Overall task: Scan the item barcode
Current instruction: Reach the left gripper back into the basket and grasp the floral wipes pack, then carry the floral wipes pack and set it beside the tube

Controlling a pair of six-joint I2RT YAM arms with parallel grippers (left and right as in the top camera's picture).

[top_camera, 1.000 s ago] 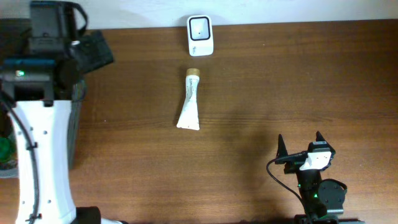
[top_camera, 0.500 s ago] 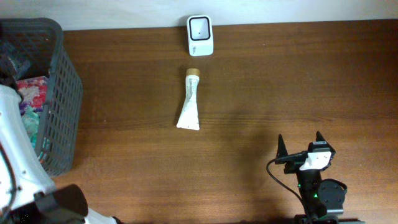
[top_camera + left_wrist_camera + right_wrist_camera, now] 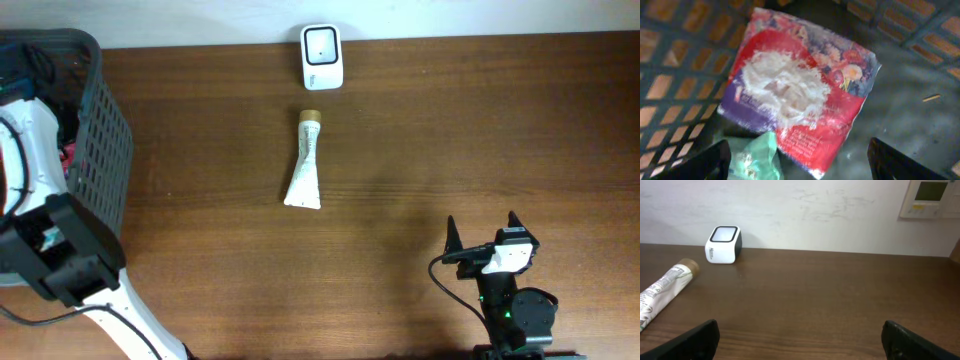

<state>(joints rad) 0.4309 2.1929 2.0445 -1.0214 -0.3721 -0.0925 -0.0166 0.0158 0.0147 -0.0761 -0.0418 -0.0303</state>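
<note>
The left wrist view looks down into the dark basket (image 3: pixel 670 60). A red and purple flowered packet (image 3: pixel 795 85) lies on its floor, with a green packet (image 3: pixel 757 160) by its lower edge. My left gripper (image 3: pixel 799 157) hangs open above them, with its fingers (image 3: pixel 702 162) wide apart and nothing held. A white tube with a tan cap (image 3: pixel 305 165) lies on the table. Just behind it, the white scanner (image 3: pixel 322 56) stands by the wall. My right gripper (image 3: pixel 482 226) rests open near the front edge, empty (image 3: pixel 802 340).
The grey mesh basket (image 3: pixel 100 130) stands at the table's left end, with my left arm (image 3: pixel 55 245) bending over and into it. A wall runs along the table's far edge. Brown tabletop (image 3: pixel 450 130) lies between the tube and my right arm.
My left arm has swung from above the basket's far side to the near left, and its forearm now reaches down into the basket. The tube, scanner and right arm have not moved.
</note>
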